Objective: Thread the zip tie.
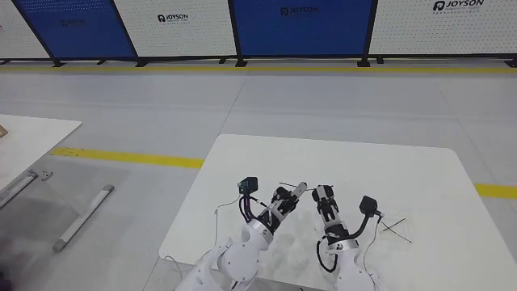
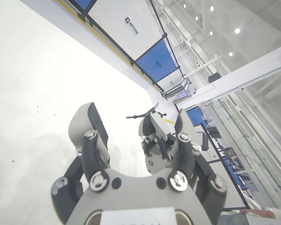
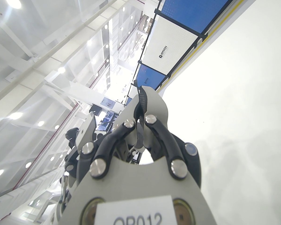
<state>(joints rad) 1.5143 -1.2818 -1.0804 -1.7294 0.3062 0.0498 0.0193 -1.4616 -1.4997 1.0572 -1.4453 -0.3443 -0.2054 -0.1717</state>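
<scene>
left gripper (image 2: 137,115) over table (image 1: 363,162), fingers (image 2: 97,120) spread wide, right gripper (image 3: 144,99) just beside it, fingers (image 3: 157,108) pressed together pinching zip tie (image 3: 139,134)

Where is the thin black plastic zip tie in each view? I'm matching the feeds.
Top view: thin black plastic zip tie, a faint line beside the left gripper and right gripper, over the white table's middle.
Left wrist view: it juts from the right gripper.
Right wrist view: pinched in the shut right gripper.
Shared landmark: the blue-and-white perforated panel fence.
</scene>
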